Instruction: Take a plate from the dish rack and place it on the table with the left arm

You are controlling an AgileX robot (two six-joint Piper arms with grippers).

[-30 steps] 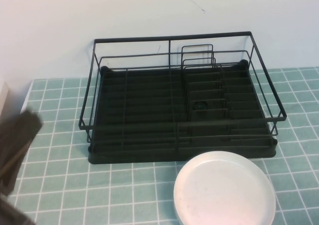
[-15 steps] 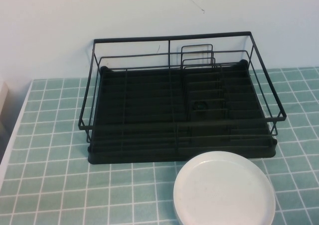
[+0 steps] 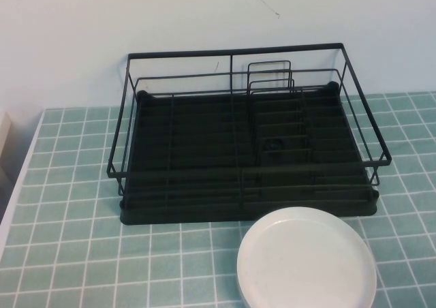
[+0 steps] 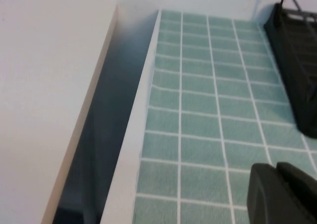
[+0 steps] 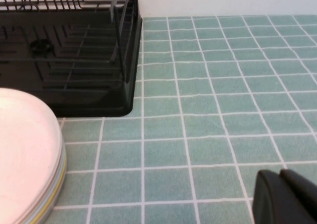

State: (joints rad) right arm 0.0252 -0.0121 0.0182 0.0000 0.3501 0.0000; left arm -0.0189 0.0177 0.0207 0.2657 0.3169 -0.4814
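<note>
Plate (image 3: 306,259) lies on desk (image 3: 75,253) at 6 o'clock of empty dish rack (image 3: 245,134). Left tool (image 4: 285,194), pressed together, has withdrawn to the desk edge; right tool (image 5: 287,196) parked, looks pressed together. Placement looks done.

Left hand (image 4: 285,194) and right hand (image 5: 287,196), fingers together.

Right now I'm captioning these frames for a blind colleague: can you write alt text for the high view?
A round cream-white plate lies flat on the teal-green tiled table, directly in front of a large black wire dish rack that holds no dishes. A pale wall stands behind the rack, and neither the left gripper nor the right gripper appears in this view.
</note>
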